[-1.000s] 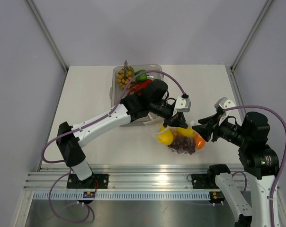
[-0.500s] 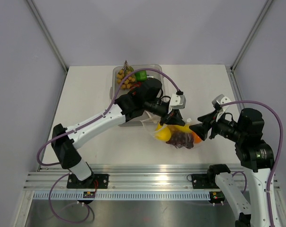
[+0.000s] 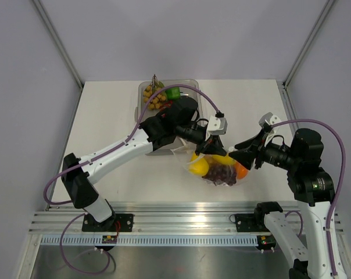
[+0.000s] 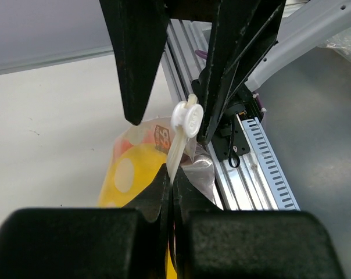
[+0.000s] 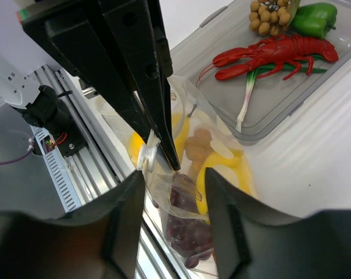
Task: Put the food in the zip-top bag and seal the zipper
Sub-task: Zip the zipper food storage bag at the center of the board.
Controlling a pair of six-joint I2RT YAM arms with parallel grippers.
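Dotted clear zip-top plastic bag [image 3: 217, 176], toy fruit [image 3: 199, 167] inside, mid-frame overhead.
Left gripper [image 4: 171, 174] pressed together on its white zipper strip [image 4: 176, 152]; right gripper [image 5: 175, 178] spread, flanking the bag.

Zip-top bag [image 3: 216, 179]: soft clear plastic with white round dots; bulging; near the front edge of the table [image 3: 106, 128], right of centre.
Bag support: top edge pinched in the closed left gripper [image 3: 207, 152].
Zipper [image 4: 176, 152]: pale narrow strip along the mouth, standing nearly upright, with a white round tab [image 4: 187, 119] at its upper end; sealed or not cannot be told.
Food in bag: yellow lemon [image 3: 199, 167], purple grapes [image 3: 224, 172], orange [image 3: 243, 171], yellow pieces [image 5: 219, 165].
Food outside bag: green pepper [image 5: 315, 17], red lobster [image 5: 274, 55], green onion [image 5: 248, 93], tan berry cluster [image 5: 268, 14], all lying in the clear tray [image 5: 222, 116].
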